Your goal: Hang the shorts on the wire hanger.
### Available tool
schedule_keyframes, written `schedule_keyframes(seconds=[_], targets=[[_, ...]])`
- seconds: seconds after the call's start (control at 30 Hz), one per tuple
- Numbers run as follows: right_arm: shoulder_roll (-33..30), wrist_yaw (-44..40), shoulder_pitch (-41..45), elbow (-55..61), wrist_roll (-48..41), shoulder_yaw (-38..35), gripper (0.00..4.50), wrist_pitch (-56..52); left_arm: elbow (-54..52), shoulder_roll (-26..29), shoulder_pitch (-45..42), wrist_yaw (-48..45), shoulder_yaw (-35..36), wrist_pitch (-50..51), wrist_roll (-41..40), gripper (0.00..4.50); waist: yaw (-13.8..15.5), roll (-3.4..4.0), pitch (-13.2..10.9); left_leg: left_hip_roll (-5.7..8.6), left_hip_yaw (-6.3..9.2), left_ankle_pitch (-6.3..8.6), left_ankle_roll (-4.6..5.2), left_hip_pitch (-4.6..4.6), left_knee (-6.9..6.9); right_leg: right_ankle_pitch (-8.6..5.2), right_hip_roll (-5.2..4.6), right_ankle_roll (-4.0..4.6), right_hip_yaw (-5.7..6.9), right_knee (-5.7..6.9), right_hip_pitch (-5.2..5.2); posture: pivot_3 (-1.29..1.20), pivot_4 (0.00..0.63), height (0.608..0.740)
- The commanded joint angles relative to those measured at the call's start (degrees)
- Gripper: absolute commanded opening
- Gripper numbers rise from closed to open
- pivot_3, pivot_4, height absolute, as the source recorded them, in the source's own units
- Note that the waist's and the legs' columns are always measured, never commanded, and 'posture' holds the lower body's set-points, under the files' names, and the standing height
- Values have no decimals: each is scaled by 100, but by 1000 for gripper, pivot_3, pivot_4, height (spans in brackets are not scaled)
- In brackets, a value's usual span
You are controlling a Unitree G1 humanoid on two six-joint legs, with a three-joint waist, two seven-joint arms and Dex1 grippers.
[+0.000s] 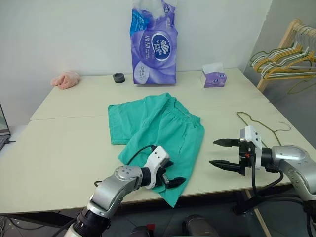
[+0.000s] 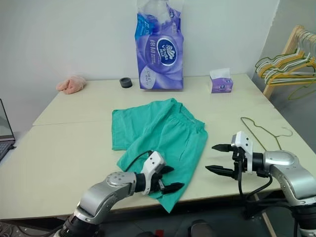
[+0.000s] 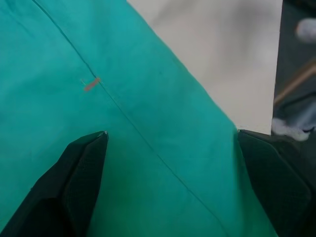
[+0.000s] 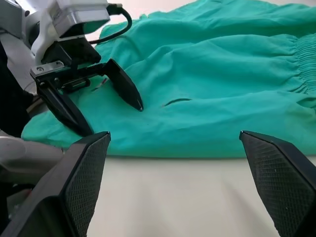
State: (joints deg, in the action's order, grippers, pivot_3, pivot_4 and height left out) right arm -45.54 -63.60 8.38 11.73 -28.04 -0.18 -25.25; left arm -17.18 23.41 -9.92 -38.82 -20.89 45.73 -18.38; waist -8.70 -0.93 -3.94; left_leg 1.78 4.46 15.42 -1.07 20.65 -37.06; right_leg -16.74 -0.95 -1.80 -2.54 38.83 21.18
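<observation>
The left end effector (image 1: 174, 178), wide open and empty, rests on the shorts' (image 1: 160, 133) near hem on the tabletop (image 1: 64, 148), nearer than the open, empty right end effector (image 1: 221, 154); the hanger (image 1: 261, 123) lies far right.

Cream desk (image 1: 69, 148), two tops butted together with a seam between them. At the back by the wall: tall purple tissue-roll pack (image 1: 153, 47) upright, small black ring (image 1: 119, 78) just left of it, pink cloth (image 1: 66, 79) far left, small purple tissue box (image 1: 214, 76) right. Wooden rack with bunched yellow, green and white hangers (image 1: 286, 57) beyond the desk's right end. Laptop edge (image 2: 5, 129) at left.
</observation>
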Motion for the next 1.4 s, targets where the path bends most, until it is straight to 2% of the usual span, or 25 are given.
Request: schedule_keyframes(seconds=[0.03, 0.2, 0.47, 0.67, 0.7, 0.9, 1.0, 1.17, 1.4], targets=[[86, -64, 35, -59, 105, -29, 4484, 340, 109, 150, -74, -46, -343, 41, 254, 4413, -15, 1, 1, 1, -1, 0, 0, 0, 0, 0, 0, 0, -2, 0, 0, -252, 31, 740], [183, -133, 83, -257, 174, 20, 4484, 555, 246, 310, -65, 32, -563, -176, 631, 4413, -29, 2, 4, 1, -1, 0, -1, -3, 0, 2, -7, -3, -4, -5, -5, -253, 32, 740], [243, -208, 339, -418, 418, 168, 4500, 881, 218, 633, 190, 63, -190, -483, 792, 1991, -108, 9, 9, -10, -1, 0, -1, -16, 2, 3, -11, -4, -4, -2, -10, -238, 30, 740], [299, -255, 696, -732, 993, 500, 4500, 1487, 124, 1309, 743, -41, 510, -831, 810, 142, -184, 8, 7, -29, 2, 1, -1, -25, 9, 2, 1, -3, 1, 4, -9, -223, 32, 740], [359, -233, 824, -874, 1180, 626, 4500, 1667, 119, 1410, 837, -30, 715, -891, 786, 33, -210, 8, 7, -33, 0, 1, -1, -28, 10, 3, 3, -2, -1, 5, -8, -225, 32, 740], [832, 122, 1645, -1827, 2348, 1323, 4500, 2784, 0, 1787, 1169, -112, 1610, -1024, 530, 33, -258, 15, 0, -43, 1, 1, -2, -34, 13, 4, 11, 5, -1, 8, -8, -214, 29, 740], [1240, 645, 2388, -2748, 3296, 1853, 4500, 3527, -291, 2058, 1471, -329, 2130, -1004, 256, 33, -307, 14, -4, -43, -3, 1, -2, -31, 13, 6, 11, 10, -7, 11, 0, -199, 24, 740], [1717, 1211, 3222, -3976, 4180, 2375, 4500, 4529, -627, 2259, 1929, -715, 2813, -1021, -242, 33, -231, 20, -9, -42, 6, 2, -5, -3, 11, 16, 7, 28, 2, 9, 21, -178, 17, 740], [2320, 1719, 3802, -4977, 4743, 2741, 4500, 5316, -576, 2359, 1959, -865, 3577, -983, -612, 33, -200, 15, -6, -31, 10, 4, -10, 5, 7, 26, -5, 45, 8, 6, 22, -155, 9, 740]])
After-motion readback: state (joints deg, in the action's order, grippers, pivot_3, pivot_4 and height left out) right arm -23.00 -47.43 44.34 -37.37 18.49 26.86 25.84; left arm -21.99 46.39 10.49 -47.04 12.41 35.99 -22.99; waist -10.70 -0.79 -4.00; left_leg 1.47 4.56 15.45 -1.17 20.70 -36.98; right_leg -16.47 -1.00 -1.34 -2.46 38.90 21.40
